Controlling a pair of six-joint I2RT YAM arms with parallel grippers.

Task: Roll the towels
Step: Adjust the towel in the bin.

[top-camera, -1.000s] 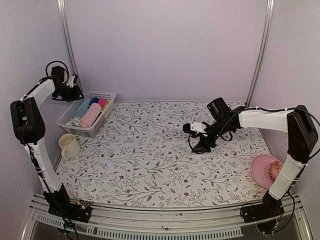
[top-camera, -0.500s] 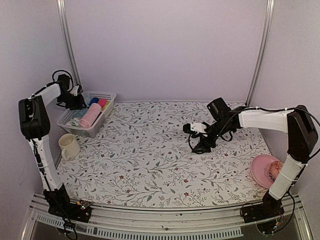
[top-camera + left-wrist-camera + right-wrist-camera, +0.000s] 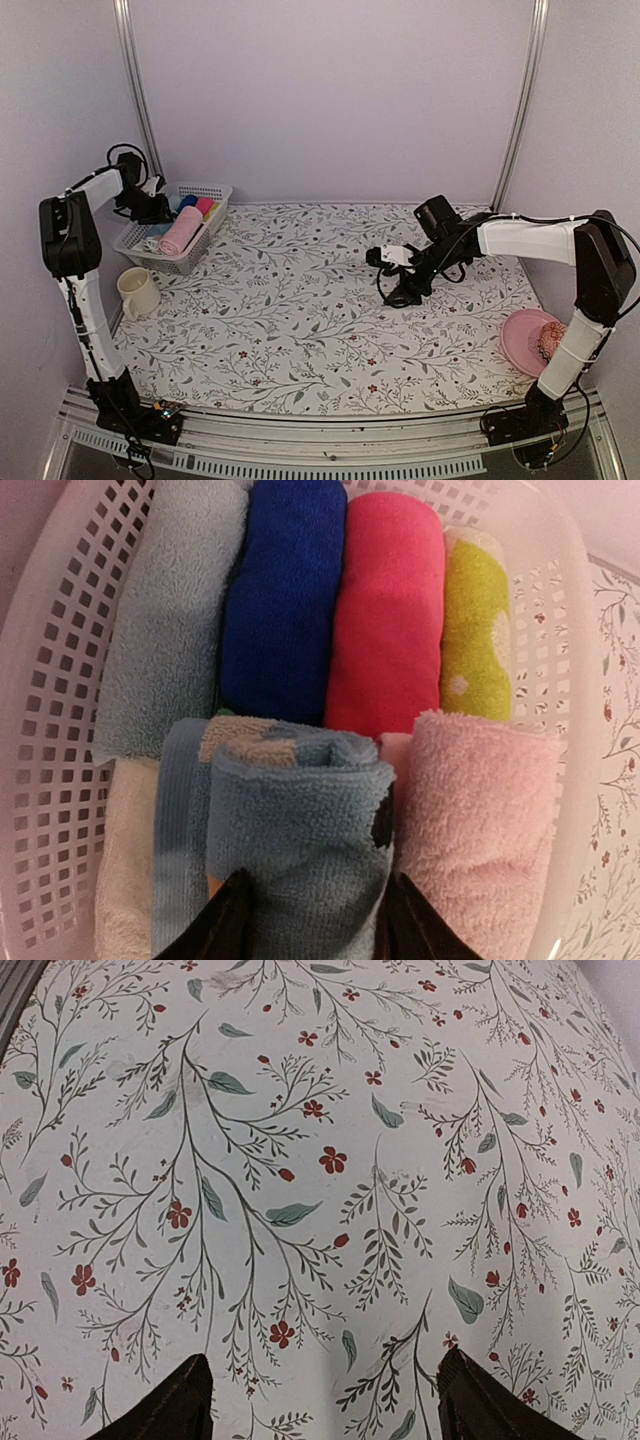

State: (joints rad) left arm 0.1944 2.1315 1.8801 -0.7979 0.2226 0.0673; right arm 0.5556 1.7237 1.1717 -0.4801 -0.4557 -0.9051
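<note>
1. Our left gripper [image 3: 320, 930] reaches down into the basket [image 3: 40, 730]. Its two fingers [image 3: 235, 925] stand on either side of the blue towel [image 3: 300, 820], each against one flank of it. We cannot tell whether they are squeezing it or merely touching.
2. The blue towel is rolled and lies in the near row of the basket. A tan-orange patch shows on its upper left edge.
3. The pink towel [image 3: 480, 830], also rolled, lies just to its right and touches it. A cream cloth [image 3: 125, 880] lies on its other side.
4. Four more rolls [image 3: 280, 590] fill the far row: pale blue, dark blue, red and yellow-green.
5. Our right gripper [image 3: 320, 1405] hangs released, with its fingers spread wide and nothing between them. Only the flowered table [image 3: 320, 1160] shows under it.
6. From above, we see the basket at the table's far left corner and the left gripper [image 3: 152, 208] over it. The right gripper [image 3: 398, 293] is well apart, right of centre.
7. A mug [image 3: 137, 292] stands near the basket, on its near side. A pink plate [image 3: 525, 335] sits at the right edge.
</note>
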